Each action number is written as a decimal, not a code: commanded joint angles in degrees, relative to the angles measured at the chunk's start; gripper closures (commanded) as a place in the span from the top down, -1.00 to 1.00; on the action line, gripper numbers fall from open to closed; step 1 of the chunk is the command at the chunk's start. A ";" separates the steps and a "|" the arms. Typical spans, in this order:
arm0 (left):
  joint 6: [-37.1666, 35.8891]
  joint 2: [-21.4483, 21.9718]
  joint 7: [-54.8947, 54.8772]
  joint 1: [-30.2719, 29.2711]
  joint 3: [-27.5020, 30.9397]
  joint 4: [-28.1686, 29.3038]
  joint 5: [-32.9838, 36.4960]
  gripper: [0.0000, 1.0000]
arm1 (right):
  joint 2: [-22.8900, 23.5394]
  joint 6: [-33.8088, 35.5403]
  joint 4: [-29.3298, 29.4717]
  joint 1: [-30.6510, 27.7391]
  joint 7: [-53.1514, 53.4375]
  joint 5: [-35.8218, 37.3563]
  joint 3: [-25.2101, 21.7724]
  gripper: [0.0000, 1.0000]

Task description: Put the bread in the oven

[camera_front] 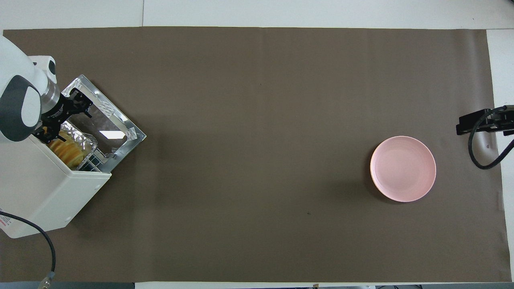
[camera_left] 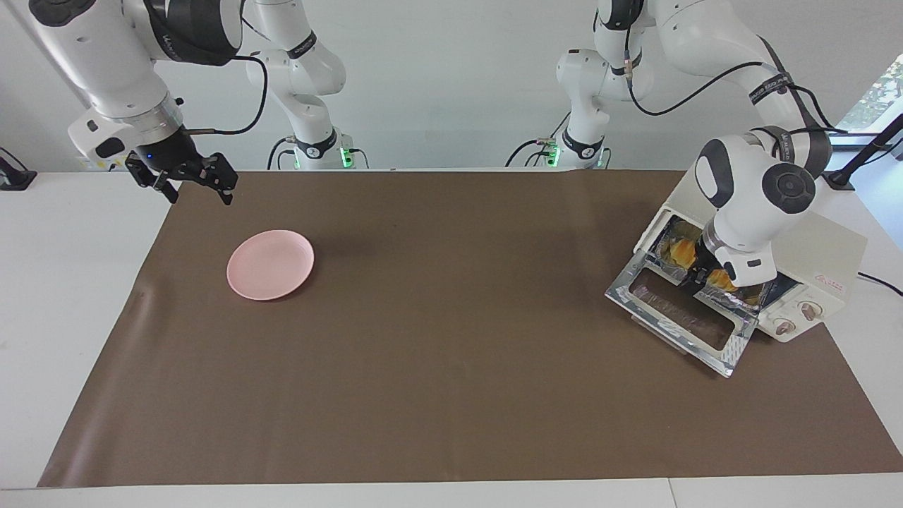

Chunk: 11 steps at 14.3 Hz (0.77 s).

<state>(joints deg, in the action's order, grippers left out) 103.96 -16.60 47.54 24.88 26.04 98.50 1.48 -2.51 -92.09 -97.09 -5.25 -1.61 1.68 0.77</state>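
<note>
The cream-white oven (camera_left: 818, 257) stands at the left arm's end of the table, its metal-framed glass door (camera_left: 681, 314) folded down flat. The golden ridged bread (camera_left: 679, 249) lies on a silver foil tray (camera_left: 734, 300) just inside the oven mouth. The overhead view shows the oven (camera_front: 44, 188), the door (camera_front: 120, 122), the bread (camera_front: 68, 150) and the foil tray (camera_front: 82, 138). My left gripper (camera_left: 705, 275) points down at the oven mouth right over the bread, partly hiding it; it also shows in the overhead view (camera_front: 60, 118). My right gripper (camera_left: 187, 178) waits open and empty above the mat's edge at the right arm's end.
An empty round pink plate (camera_left: 270, 264) lies on the brown mat (camera_left: 451, 367) toward the right arm's end; it also shows in the overhead view (camera_front: 402, 168). The oven's cable (camera_front: 44, 241) trails off the mat near the robots.
</note>
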 commanded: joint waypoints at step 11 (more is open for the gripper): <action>-10.61 4.64 -16.39 0.26 0.24 -9.29 1.94 1.00 | -1.36 0.50 -1.26 -0.64 -1.20 0.16 0.54 1.00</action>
<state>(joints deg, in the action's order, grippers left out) 97.16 -14.92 37.46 25.02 26.27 90.09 3.10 -2.52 -92.09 -97.09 -5.25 -1.61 1.68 0.77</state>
